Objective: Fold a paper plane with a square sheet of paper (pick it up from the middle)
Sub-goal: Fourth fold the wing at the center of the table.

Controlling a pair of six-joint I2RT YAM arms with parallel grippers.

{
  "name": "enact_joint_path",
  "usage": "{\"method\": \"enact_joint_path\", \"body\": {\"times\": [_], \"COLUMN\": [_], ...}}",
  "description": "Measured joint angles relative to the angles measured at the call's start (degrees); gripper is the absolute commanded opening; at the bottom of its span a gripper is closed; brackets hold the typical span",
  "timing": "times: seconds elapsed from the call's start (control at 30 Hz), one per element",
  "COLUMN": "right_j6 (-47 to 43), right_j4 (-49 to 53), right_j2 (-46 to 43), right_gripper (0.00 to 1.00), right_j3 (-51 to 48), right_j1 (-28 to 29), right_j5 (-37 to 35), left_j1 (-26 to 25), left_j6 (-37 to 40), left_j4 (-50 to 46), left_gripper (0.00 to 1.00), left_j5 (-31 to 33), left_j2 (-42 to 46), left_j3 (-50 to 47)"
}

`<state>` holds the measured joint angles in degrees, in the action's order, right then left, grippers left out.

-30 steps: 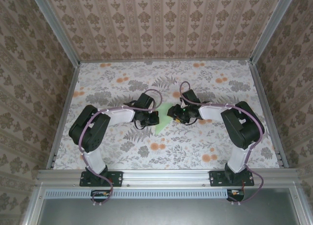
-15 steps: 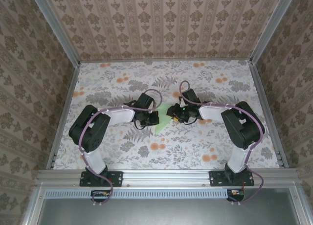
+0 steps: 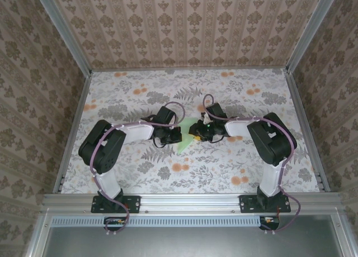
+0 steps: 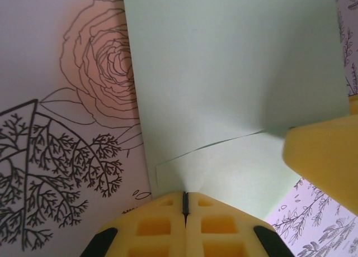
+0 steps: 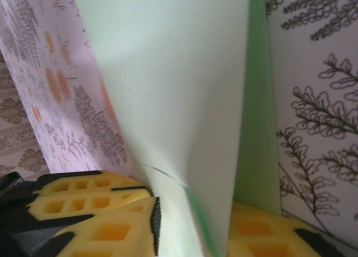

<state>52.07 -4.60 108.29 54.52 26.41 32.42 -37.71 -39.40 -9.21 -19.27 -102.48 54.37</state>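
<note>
— Where's the square sheet of paper?

— Right about the middle of the floral tablecloth, caught between the two grippers. From above, a pale green corner pokes out towards 6 o'clock beneath them.

— What's the left gripper doing?

— It sits at the sheet's 9 o'clock. Up close, its yellow pads are pressed flat together with only a thin dark seam between them. Their tips meet the near edge of the paper. I can't tell whether that edge is nipped in the seam or merely touched. The paper there lies in two layers, and the upper layer's slanting edge crosses just beyond the tips.

— And the right gripper?

— It's at roughly 2 o'clock of the sheet, facing the left one and close to it. Its jaws stand apart, with a yellow finger on either side. A raised part of the paper stands bowed in the gap and touches the left-hand pad. A deeper green strip runs along its right side.

— How does the sheet lie?

— It lifts off the cloth between them, softly curved.
</note>
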Motion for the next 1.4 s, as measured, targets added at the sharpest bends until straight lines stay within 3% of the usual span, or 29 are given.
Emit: {"method": "enact_joint_path", "body": {"times": [0.13,0.23,0.53,0.77,1.03,1.23,1.4], "right_j6": [-1.2,-1.5,-2.7,-1.4,4.5,10.5,17.1], "right_j4": [0.7,1.9,12.3,21.4,28.2,29.2,30.3], "right_j2": [0.2,-0.3,-13.5,-21.8,-21.3,-17.4,-15.9], "right_gripper": [0.09,0.04,0.00,0.00,0.00,0.00,0.00], "right_j3": [1.2,1.7,2.0,5.3,7.4,8.1,8.1], "right_j1": [0.0,0.0,0.0,0.2,2.7,4.0,4.0], "right_j5": [0.0,-0.9,-10.4,-20.0,-27.4,-29.1,-29.3], "left_j1": [0.5,1.1,1.5,1.5,1.4,-0.3,-4.8], "left_j6": [0.7,2.1,6.9,10.9,14.7,17.7,22.9], "left_j4": [0.2,-0.3,-0.4,3.7,10.7,16.6,22.0], "left_gripper": [0.12,0.23,0.64,0.88,0.95,0.93,0.85], "left_j5": [-0.3,-0.2,1.2,2.0,1.2,0.0,0.3], "left_j2": [0.2,1.3,14.4,22.0,21.1,17.7,12.8], "left_j3": [-0.1,-0.4,-1.0,-3.6,-6.9,-8.4,-8.8]}}
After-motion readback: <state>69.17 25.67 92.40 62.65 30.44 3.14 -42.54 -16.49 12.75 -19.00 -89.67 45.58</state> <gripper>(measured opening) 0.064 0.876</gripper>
